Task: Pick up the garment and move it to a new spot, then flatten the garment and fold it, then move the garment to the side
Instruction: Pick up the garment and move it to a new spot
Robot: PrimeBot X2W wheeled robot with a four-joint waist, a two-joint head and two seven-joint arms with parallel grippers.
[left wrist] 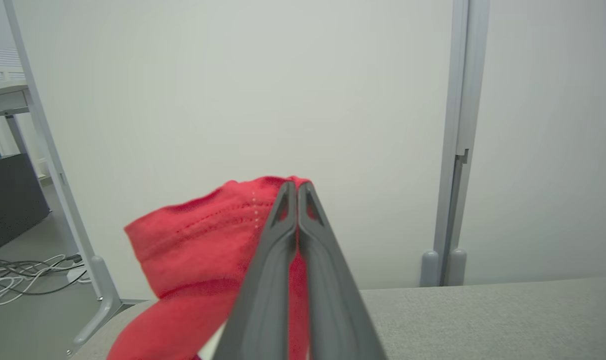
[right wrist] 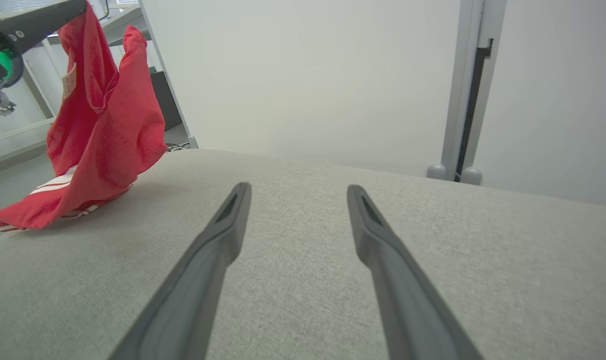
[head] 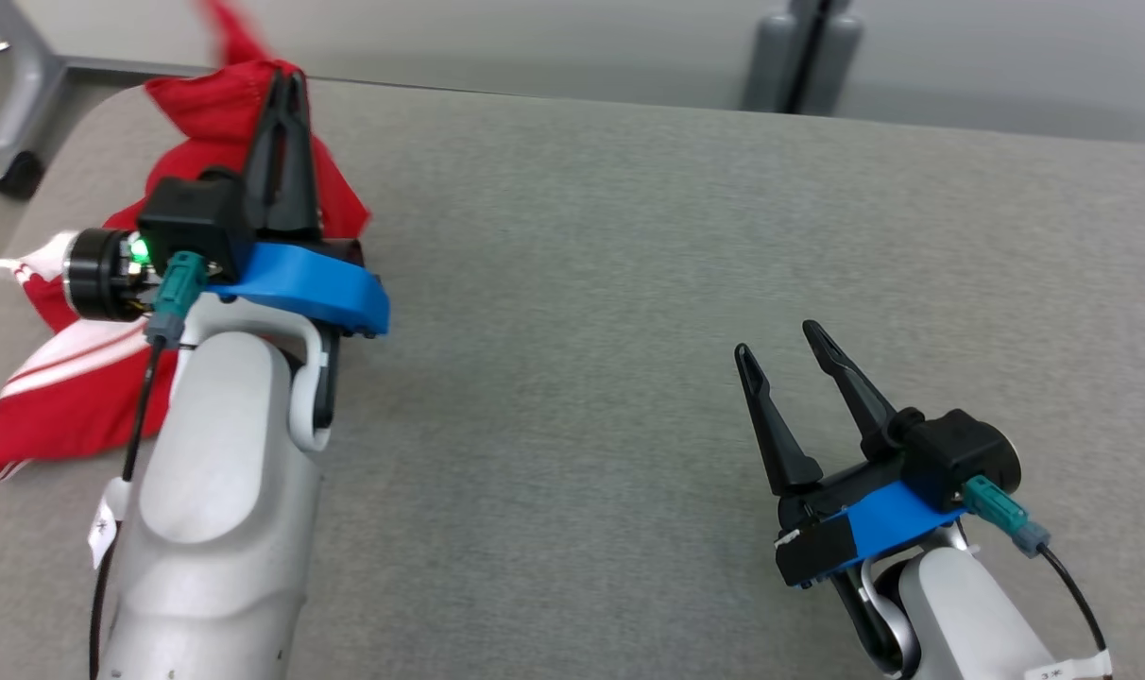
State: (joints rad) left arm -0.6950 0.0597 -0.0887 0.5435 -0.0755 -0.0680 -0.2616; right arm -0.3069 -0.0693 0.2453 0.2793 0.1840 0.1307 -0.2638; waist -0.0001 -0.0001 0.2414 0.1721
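The garment [head: 204,123] is red with white stripes near its lower hem. My left gripper [head: 286,80] is shut on a fold of it at the table's far left, lifting that part up while the striped end [head: 72,378] still rests on the table. In the left wrist view the closed fingers [left wrist: 283,240] pinch red cloth [left wrist: 203,250] at their tips. The right wrist view shows the garment [right wrist: 103,130] hanging from the left gripper at the upper left. My right gripper [head: 776,345] stands open over the table at the lower right, with nothing between its fingers [right wrist: 223,220].
The grey fabric-covered table [head: 629,283] stretches wide between the two arms. Its far edge runs along the top of the head view, with a grey post base [head: 799,57] behind it. A pale wall and partition post [left wrist: 453,150] stand beyond. Cables [left wrist: 28,275] lie on the floor at left.
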